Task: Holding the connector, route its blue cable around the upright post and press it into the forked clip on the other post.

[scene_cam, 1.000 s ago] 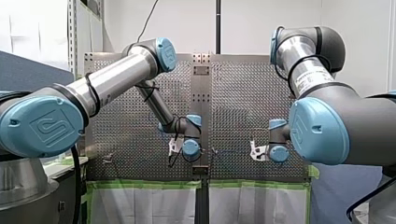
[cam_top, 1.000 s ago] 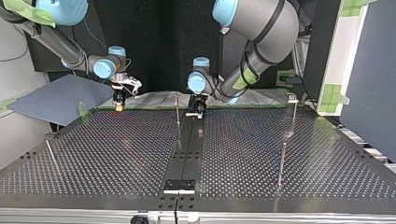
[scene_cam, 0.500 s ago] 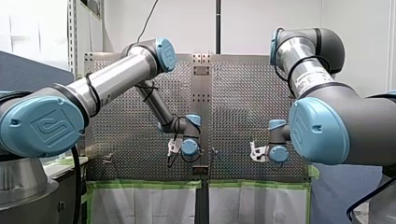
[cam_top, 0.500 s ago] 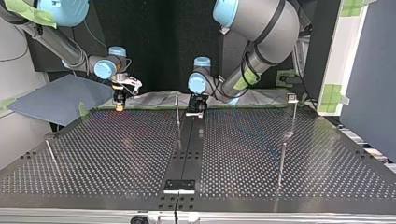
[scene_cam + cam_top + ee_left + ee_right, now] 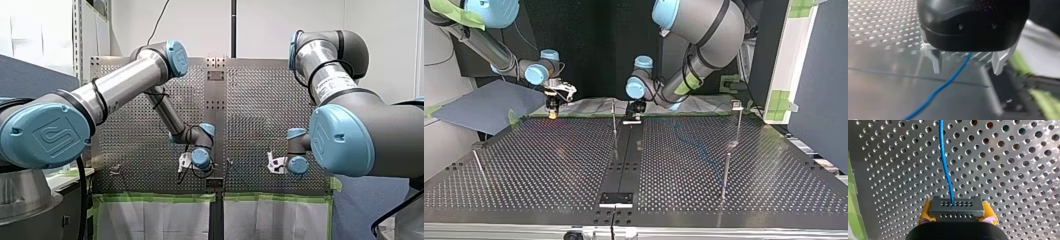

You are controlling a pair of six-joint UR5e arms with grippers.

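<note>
Right gripper (image 5: pixel 956 213) clamps the connector (image 5: pixel 956 207) between its yellow pads, blue cable (image 5: pixel 945 165) leading ahead; left gripper (image 5: pixel 967 65) fingers spread, cable passing loose between them.

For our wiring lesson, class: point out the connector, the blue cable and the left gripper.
connector (image 5: pixel 956 207): right wrist view, dark face with pin holes.
blue cable (image 5: pixel 943 157): right wrist view, stretch ahead of connector.
left gripper (image 5: pixel 967 71): left wrist view, midway between its fingertips.

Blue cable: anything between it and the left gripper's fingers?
Nothing visible. The blue cable runs through the gap between the open left gripper's white fingers, clear of both, over the table.
</note>
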